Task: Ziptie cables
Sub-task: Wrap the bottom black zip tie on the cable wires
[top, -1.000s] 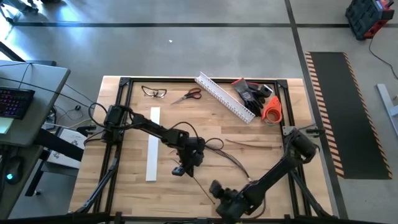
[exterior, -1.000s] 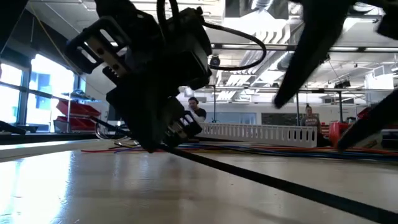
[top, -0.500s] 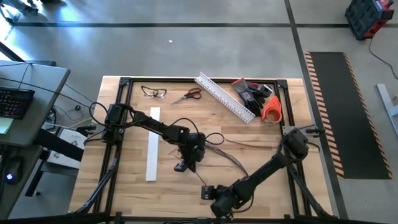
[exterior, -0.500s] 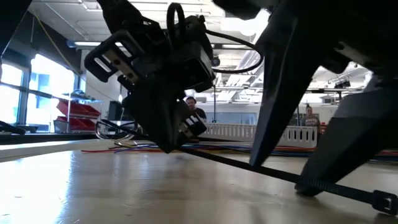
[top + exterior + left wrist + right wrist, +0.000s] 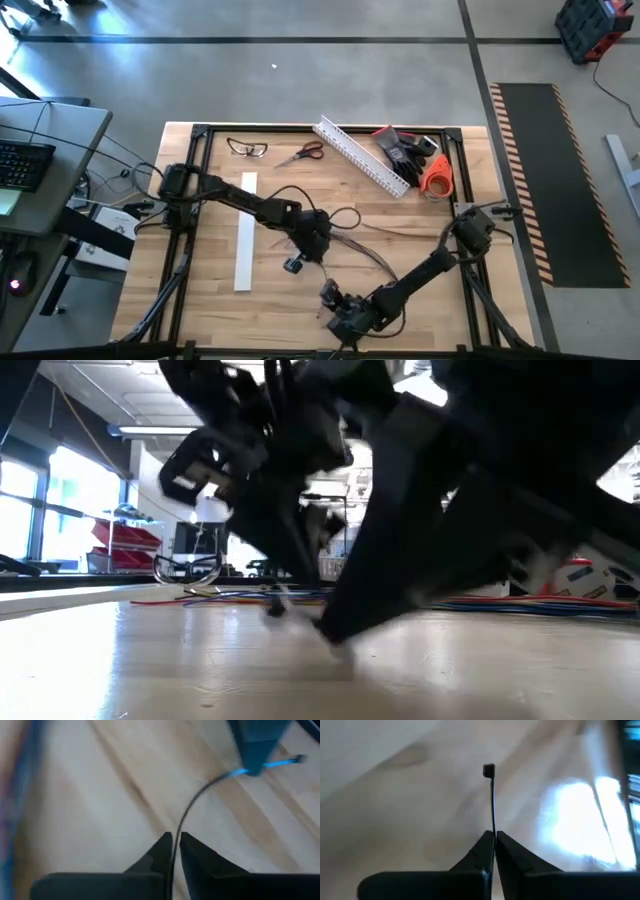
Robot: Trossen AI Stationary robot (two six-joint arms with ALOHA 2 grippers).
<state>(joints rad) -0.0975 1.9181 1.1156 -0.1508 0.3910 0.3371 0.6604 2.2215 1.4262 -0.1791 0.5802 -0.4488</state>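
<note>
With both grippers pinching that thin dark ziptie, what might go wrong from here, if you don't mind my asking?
1. The thin dark ziptie bows between the left gripper and the right gripper; pulling apart could slip it free.
2. Both grip only a sliver, so it may twist.
3. The loose multicoloured cables lie beside the arms and could snag.

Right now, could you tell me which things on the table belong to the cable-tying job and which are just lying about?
In the job:
- ziptie, pinched by both the left gripper and the right gripper
- cables on the table

Lying about:
- safety glasses
- scissors
- white slotted channel
- gloves
- orange tape roll
- white strip
</note>
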